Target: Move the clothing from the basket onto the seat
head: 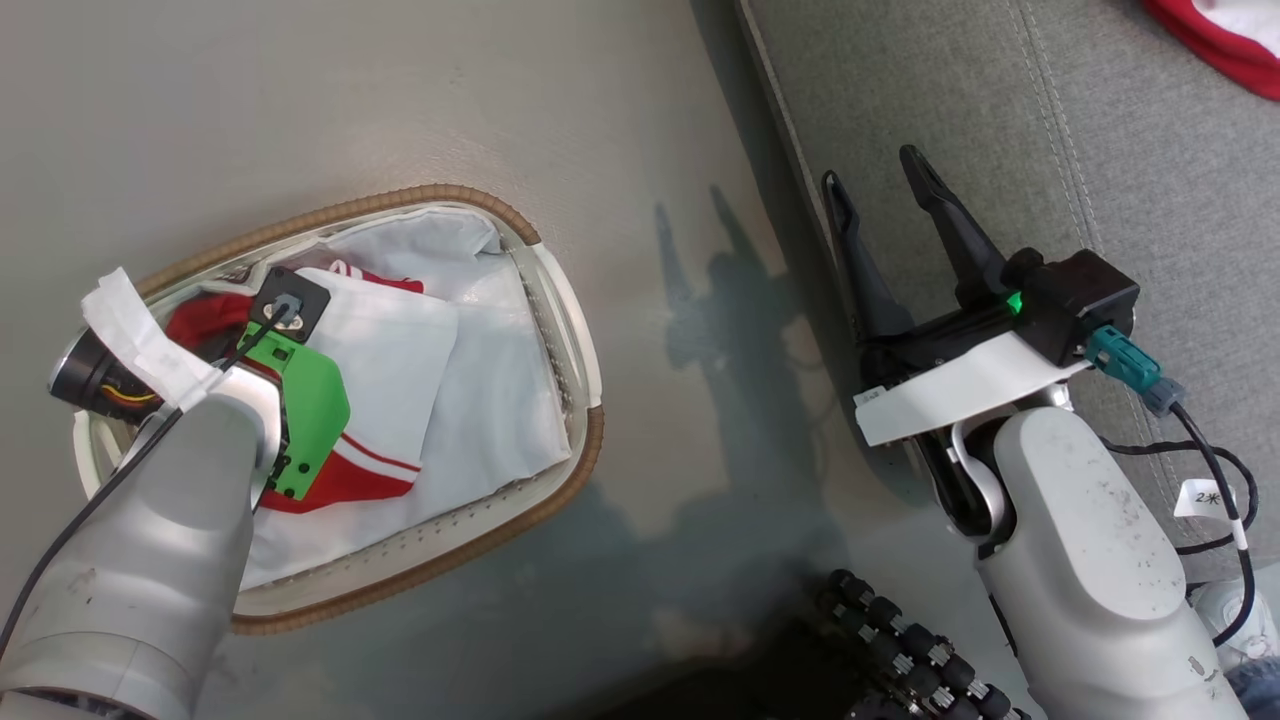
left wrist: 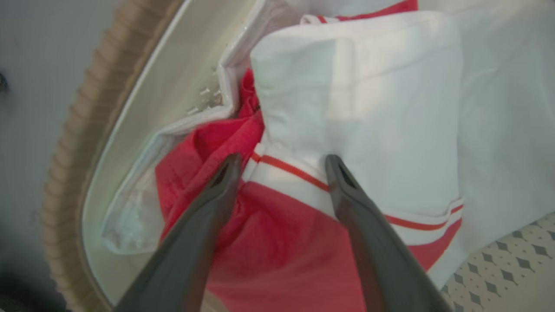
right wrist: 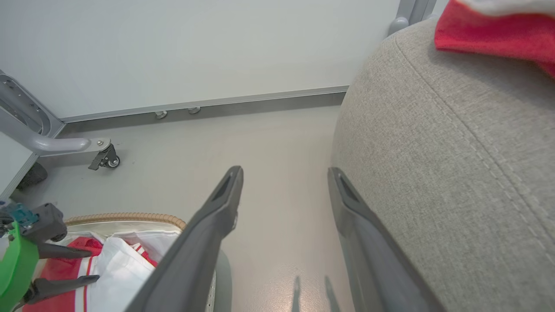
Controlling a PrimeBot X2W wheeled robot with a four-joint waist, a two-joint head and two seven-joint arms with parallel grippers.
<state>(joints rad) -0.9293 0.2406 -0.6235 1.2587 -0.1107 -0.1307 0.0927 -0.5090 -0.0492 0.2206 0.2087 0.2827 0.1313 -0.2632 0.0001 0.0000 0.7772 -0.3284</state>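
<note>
The basket [head: 590, 440] stands on the floor at the left, lined with a white sheet [head: 510, 400]. In it lies the clothing [head: 345, 485], red with white panels and stripes. My left gripper [left wrist: 282, 160] points down into the basket, open, its fingertips straddling a red-striped white band of the clothing [left wrist: 303, 242]; whether they touch the cloth I cannot tell. My right gripper [head: 875, 175] hangs open and empty at the left edge of the grey seat [head: 1000, 120]. A second red and white garment [head: 1230, 50] lies on the seat's far corner. The right wrist view shows seat [right wrist: 455, 151], garment [right wrist: 498, 34] and basket [right wrist: 125, 216].
Bare floor [head: 700, 150] separates basket and seat. A grey frame leg with a caster [right wrist: 104, 158] stands by the white wall beyond the basket. My dark base [head: 900, 640] sits at the bottom, and a black cable [head: 1220, 470] loops beside the right forearm.
</note>
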